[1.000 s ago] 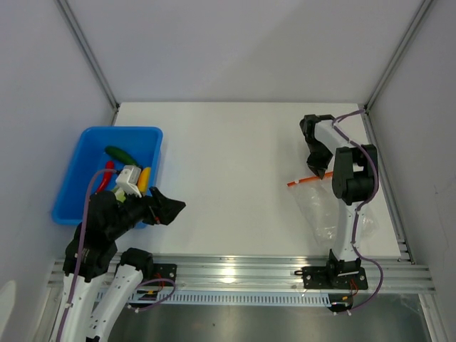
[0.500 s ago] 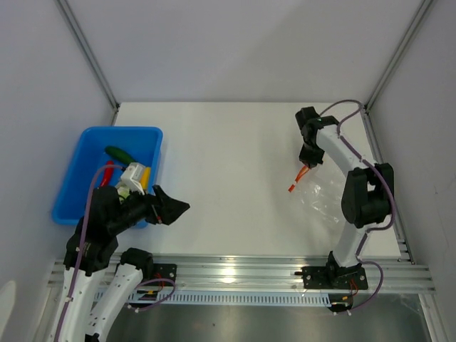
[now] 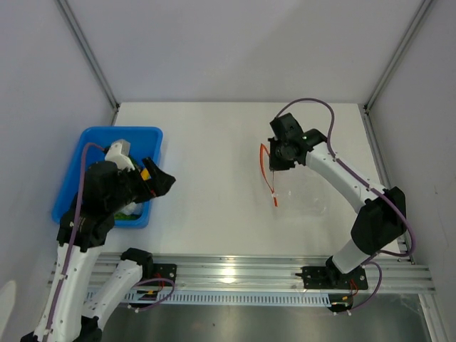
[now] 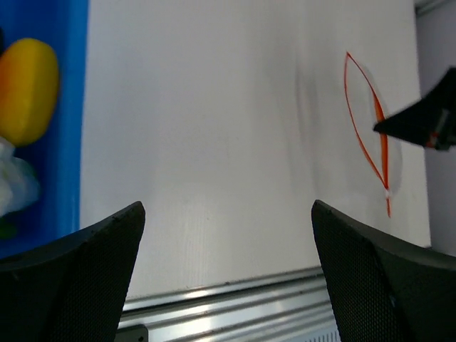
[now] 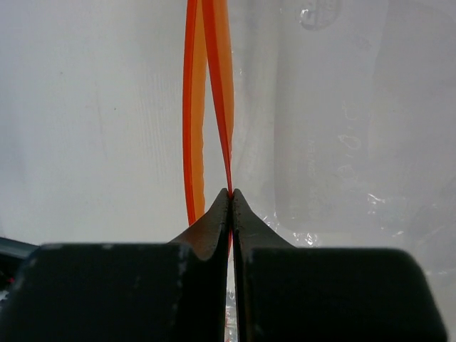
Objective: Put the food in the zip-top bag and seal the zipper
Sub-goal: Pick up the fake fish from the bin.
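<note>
On the white desk (image 3: 214,142), the right end effector (image 5: 229,196) clenches the thin orange-red zipper strip (image 5: 194,107) of the small clear crinkly bag (image 3: 306,196), its mouth bowed open, while the small toy foods (image 4: 27,100) lie in the blue plastic tray (image 3: 78,142) by the released left end effector (image 3: 162,181), so filling and sealing remain.

The left arm folds up at the near left, and the left gripper (image 3: 161,182) points rightward with its jaws spread wide. The right arm stretches far and leftward toward the middle. The right gripper (image 5: 230,194) is pinched tight on the zipper (image 5: 214,85).
</note>
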Motion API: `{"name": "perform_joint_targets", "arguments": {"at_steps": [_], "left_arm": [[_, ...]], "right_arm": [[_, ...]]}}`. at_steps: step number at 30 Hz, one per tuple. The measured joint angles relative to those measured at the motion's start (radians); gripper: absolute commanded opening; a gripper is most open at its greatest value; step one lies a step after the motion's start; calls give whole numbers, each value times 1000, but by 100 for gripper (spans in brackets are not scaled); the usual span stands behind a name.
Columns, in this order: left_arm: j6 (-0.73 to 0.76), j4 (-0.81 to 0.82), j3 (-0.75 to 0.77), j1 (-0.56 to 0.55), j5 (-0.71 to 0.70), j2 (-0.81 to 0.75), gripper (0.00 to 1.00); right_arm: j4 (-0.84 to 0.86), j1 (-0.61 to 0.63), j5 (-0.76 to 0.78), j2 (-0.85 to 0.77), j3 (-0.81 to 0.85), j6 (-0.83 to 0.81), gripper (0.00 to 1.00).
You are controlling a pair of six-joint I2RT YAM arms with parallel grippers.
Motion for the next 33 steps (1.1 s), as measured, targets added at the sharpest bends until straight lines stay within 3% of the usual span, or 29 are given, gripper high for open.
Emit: {"name": "perform_joint_targets", "arguments": {"at_steps": [5, 13, 20, 33], "left_arm": [[42, -11, 78, 103, -142, 196, 100], [94, 19, 85, 286, -225, 385, 99], [142, 59, 113, 315, -268, 463, 99], [188, 20, 116, 329, -333, 615, 98]], "right_arm": [[11, 9, -69, -10, -36, -24, 0], [33, 16, -192, -109, -70, -49, 0], [29, 18, -269, -152, -69, -61, 0], [-142, 19, -296, -145, 8, -60, 0]]}}
